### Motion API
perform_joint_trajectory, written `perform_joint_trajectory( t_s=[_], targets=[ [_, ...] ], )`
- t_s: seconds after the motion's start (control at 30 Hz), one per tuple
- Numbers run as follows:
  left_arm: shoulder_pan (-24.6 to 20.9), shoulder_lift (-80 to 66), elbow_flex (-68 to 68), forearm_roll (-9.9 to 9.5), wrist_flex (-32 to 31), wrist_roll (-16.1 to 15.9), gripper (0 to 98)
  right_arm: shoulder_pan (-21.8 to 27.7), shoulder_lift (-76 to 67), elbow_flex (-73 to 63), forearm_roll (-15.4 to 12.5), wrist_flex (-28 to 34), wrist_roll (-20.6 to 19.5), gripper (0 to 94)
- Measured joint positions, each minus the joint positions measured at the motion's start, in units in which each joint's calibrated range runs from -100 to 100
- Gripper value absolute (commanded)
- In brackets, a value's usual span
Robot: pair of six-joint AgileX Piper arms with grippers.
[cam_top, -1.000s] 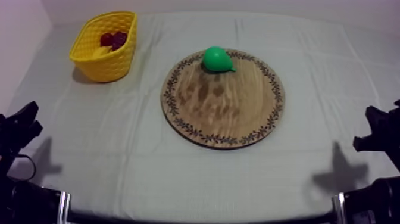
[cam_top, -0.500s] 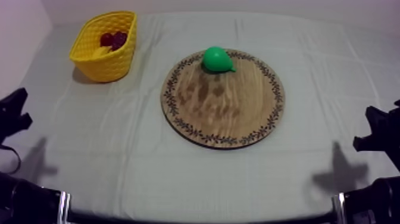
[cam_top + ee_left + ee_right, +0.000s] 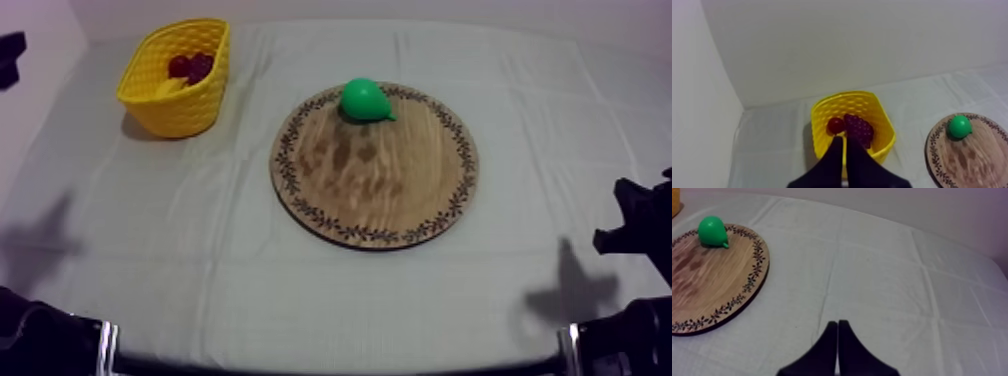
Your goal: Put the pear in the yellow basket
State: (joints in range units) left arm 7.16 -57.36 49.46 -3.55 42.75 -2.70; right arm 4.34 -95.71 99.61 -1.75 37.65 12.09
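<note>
The green pear [image 3: 365, 100] lies on the far edge of the round wooden board [image 3: 375, 190], its stalk end pointing right. At the back left stands the yellow basket [image 3: 185, 112], holding a small red fruit [image 3: 180, 66], grapes [image 3: 201, 66] and a banana [image 3: 170, 88]. My left arm [image 3: 10, 55] is at the far left edge, beside the basket. From the left wrist view my left gripper [image 3: 842, 138] is shut, high up and short of the basket [image 3: 884, 145], pointing towards it, with the pear [image 3: 959, 126] off to the side. My right gripper [image 3: 837, 322] is shut, low at the right, far from the pear [image 3: 712, 230].
Grey-white cloth covers the table between board and basket. A wall runs close behind the basket and along the table's left side. My right arm [image 3: 630, 215] sits at the right edge of the table.
My left arm has risen from the lower left edge to the far left, beside the basket. Its shadow has slid along the cloth. Pear, board and right arm have stayed put.
</note>
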Motion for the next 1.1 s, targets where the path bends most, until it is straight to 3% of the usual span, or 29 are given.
perform_joint_trajectory(
  t_s=[0.57, 0.87, 1.1],
  targets=[
    [8.6, 41.9, -43.0, 0.12, 11.3, -3.0, 0.0, 0.0, 0.0, 0.0, 0.0, 0.0, 0.0, 0.3],
    [13.3, 60.4, -63.2, -0.83, 12.2, -5.5, 0.0, 0.0, 0.0, 0.0, 0.0, 0.0, 0.0, 0.3],
    [16.9, 71.0, -73.2, -2.24, 17.3, -7.9, 0.0, 0.0, 0.0, 0.0, 0.0, 0.0, 0.0, 0.3]
  ],
)
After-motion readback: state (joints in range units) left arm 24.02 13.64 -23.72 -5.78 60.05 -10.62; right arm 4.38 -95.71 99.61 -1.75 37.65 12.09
